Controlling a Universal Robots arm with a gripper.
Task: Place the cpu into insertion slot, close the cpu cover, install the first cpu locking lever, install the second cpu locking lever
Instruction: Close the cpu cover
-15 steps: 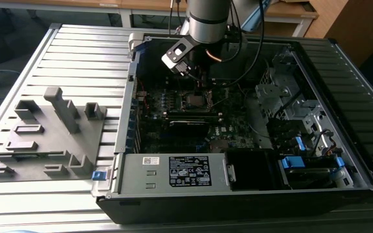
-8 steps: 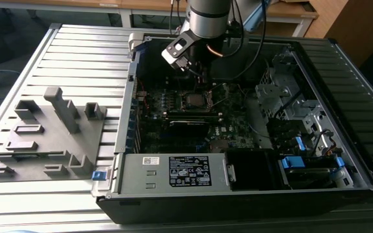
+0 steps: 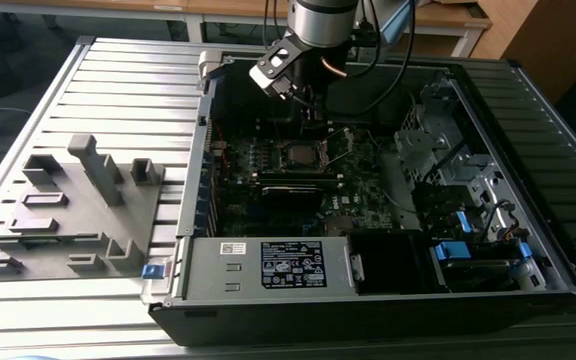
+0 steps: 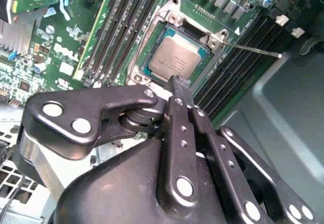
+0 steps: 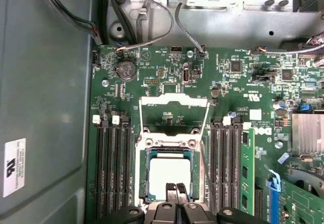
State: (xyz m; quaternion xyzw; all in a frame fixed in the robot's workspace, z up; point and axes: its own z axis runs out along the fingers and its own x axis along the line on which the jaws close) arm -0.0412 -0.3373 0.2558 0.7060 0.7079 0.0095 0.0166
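The arm [image 3: 323,19] reaches straight down from above into the open computer case [image 3: 194,187], its wrist upright over the far part of the motherboard [image 5: 243,82]. The gripper [image 4: 179,83] points down at the board, its jaws drawn narrow, tips all but meeting with nothing visible between them. They hang just above one edge of the cpu [image 5: 164,172]. The cpu lies flat inside the insertion slot [image 5: 146,176], grey top upward, between two banks of long black memory slots [image 5: 114,168]. The cpu cover [image 5: 172,100] is swung open, standing up from its hinge on the side of the slot away from the gripper. A thin locking lever [image 4: 253,48] sticks out, unlatched, beside the slot.
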